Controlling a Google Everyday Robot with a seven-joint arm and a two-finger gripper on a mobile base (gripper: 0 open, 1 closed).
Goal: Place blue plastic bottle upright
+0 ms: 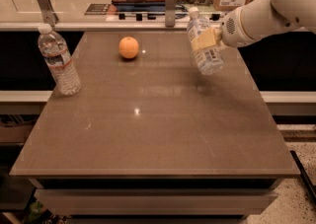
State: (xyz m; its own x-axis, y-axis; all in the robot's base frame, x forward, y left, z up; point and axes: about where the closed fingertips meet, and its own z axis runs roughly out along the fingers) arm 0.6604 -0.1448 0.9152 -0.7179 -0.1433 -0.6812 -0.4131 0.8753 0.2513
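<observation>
Above the far corner of the table (148,134), the gripper (206,40) is opening around the tilted blue plastic bottle (211,60) at its middle, a light, thin-walled, probably slippery thing best held gently at that waist.

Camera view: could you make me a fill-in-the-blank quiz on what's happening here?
The gripper, at the table's far right, is opening around the blue plastic bottle, still ____ rather than upright. The other bottle stands at the table's ____ edge. The round fruit between them is an ____.
Missing: tilted; left; orange.
</observation>
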